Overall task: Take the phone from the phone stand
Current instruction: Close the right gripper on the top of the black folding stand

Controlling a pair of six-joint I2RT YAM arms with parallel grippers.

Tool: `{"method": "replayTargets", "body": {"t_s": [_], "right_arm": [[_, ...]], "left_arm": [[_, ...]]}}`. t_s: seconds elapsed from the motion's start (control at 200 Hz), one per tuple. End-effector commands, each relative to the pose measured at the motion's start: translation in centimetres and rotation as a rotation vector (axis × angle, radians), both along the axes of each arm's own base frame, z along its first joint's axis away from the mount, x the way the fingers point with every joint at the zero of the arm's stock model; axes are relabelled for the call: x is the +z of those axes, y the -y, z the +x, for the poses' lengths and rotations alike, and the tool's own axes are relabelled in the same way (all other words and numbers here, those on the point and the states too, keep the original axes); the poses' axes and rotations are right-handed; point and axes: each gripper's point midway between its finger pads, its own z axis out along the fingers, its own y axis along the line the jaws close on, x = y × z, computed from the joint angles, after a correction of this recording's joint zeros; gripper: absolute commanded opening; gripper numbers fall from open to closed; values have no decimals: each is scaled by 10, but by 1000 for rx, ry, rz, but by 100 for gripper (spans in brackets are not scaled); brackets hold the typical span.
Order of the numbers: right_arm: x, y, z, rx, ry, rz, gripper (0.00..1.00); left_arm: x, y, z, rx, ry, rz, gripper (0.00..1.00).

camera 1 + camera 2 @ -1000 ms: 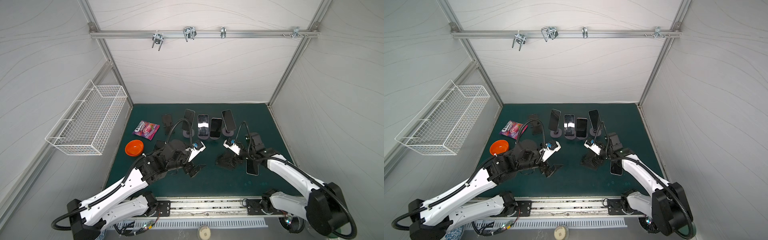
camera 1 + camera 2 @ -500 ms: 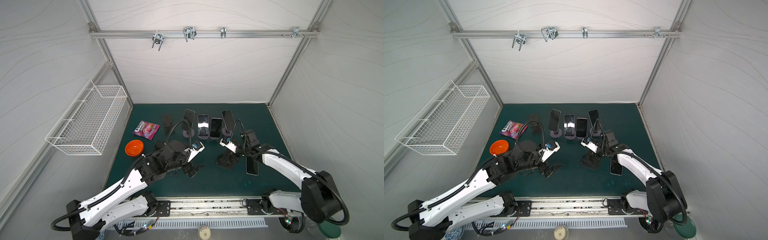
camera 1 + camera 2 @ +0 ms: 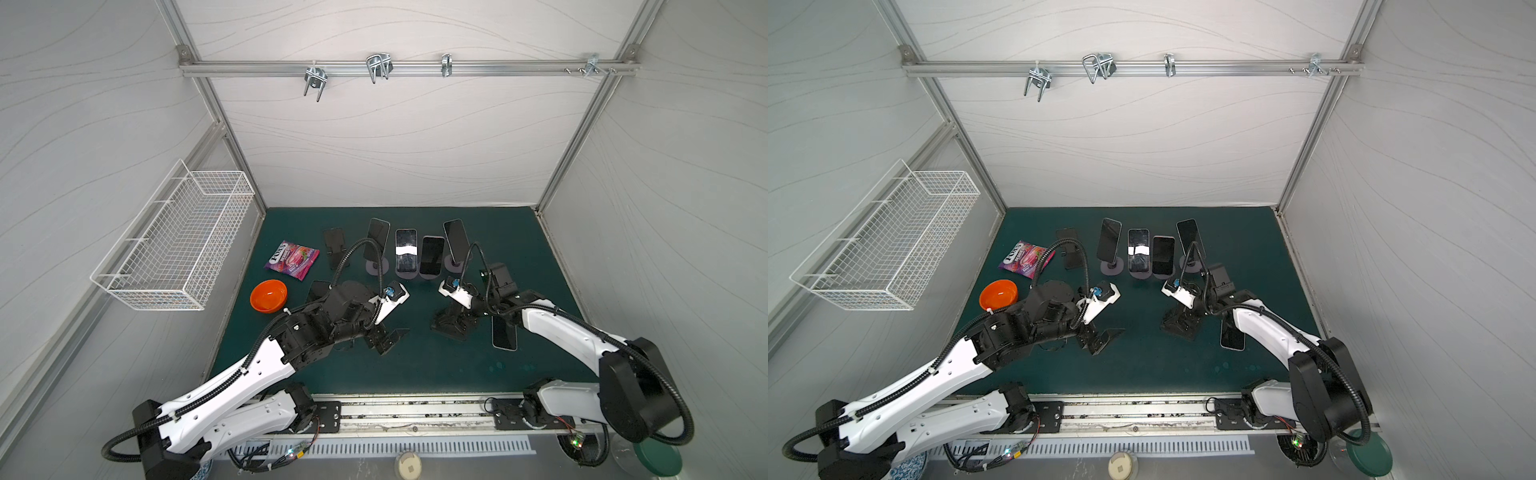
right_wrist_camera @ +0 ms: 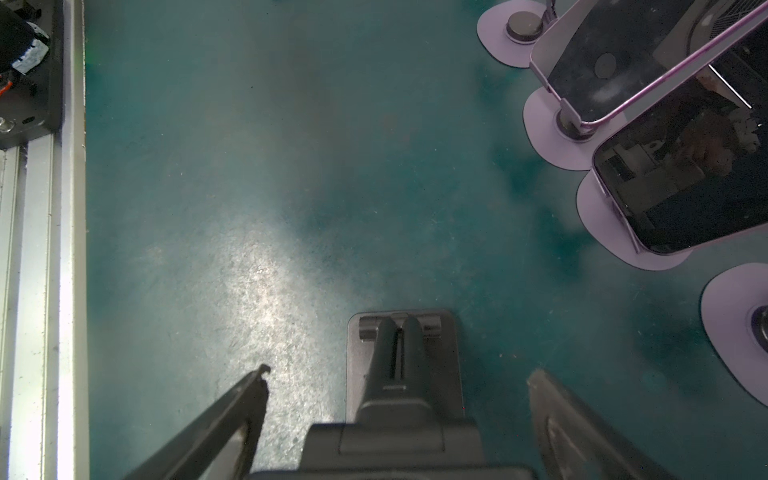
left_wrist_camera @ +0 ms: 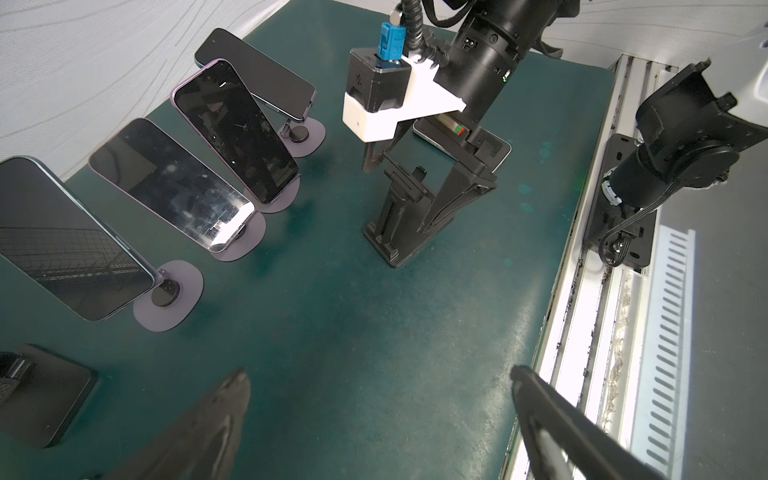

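Observation:
A black phone stand (image 4: 402,365) stands empty on the green mat, between the fingers of my open right gripper (image 4: 397,374), which touches nothing. Both top views show that gripper (image 3: 451,328) (image 3: 1179,328) over the stand; the left wrist view shows the stand (image 5: 395,224) too. A dark phone (image 3: 504,336) (image 5: 496,147) lies flat on the mat just right of it, partly under the right arm. My left gripper (image 3: 384,338) (image 5: 378,382) hangs open and empty over bare mat, left of the stand.
Several phones (image 3: 406,251) lean on purple-based stands (image 5: 168,301) in a row at the back. Further left are an empty black stand (image 3: 334,245), a candy bag (image 3: 292,259), an orange bowl (image 3: 268,296) and a wire basket (image 3: 178,249). A metal rail (image 3: 415,411) runs along the front.
The right arm has shifted slightly left and back around the black stand, with its gripper still open. The left arm has not moved.

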Motion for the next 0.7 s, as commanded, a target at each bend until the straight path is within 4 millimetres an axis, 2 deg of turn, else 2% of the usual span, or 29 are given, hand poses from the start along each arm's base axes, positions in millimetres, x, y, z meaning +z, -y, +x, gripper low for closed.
{"method": "replayTargets", "body": {"t_s": [0.0, 0.19, 0.455, 0.69], "right_arm": [[0, -2, -5, 40, 21, 9, 98], [1, -4, -5, 45, 14, 14, 95], [1, -6, -6, 60, -2, 17, 76], [0, -4, -7, 57, -2, 10, 70]], "left_arm": [[7, 3, 2, -11, 31, -12, 99], [7, 1, 1, -8, 31, -12, 99], [7, 0, 1, -4, 34, -11, 99], [8, -2, 0, -1, 34, -16, 99]]}}
